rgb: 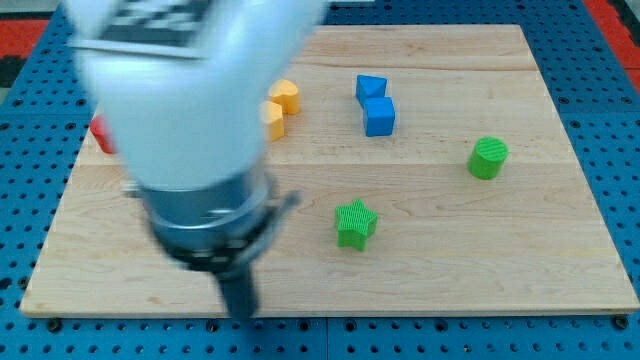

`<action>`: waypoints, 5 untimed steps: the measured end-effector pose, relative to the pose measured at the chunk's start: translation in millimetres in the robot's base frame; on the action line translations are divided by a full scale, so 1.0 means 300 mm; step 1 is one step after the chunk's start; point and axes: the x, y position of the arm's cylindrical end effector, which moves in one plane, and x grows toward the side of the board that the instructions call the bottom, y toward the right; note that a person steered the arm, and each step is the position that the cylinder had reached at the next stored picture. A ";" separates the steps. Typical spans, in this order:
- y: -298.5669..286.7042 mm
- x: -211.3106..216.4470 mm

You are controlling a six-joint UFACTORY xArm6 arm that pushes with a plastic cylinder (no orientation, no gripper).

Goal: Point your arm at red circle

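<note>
The red circle (98, 135) sits near the board's left edge, and only a sliver of it shows beside my blurred arm. My arm fills the view's left half, and its dark rod ends at my tip (240, 313) near the board's bottom edge. The tip is well below and to the right of the red circle, and left of and below the green star (355, 222). The red star is hidden behind the arm.
A yellow heart-like block (287, 95) and a partly hidden yellow block (275, 119) lie at top centre. Two blue blocks (370, 87) (379, 116) touch right of them. A green cylinder (488, 157) stands at the right. All rest on the wooden board (470, 270).
</note>
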 end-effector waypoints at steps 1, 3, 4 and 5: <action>-0.270 -0.063; -0.410 -0.298; -0.607 -0.330; -0.662 -0.462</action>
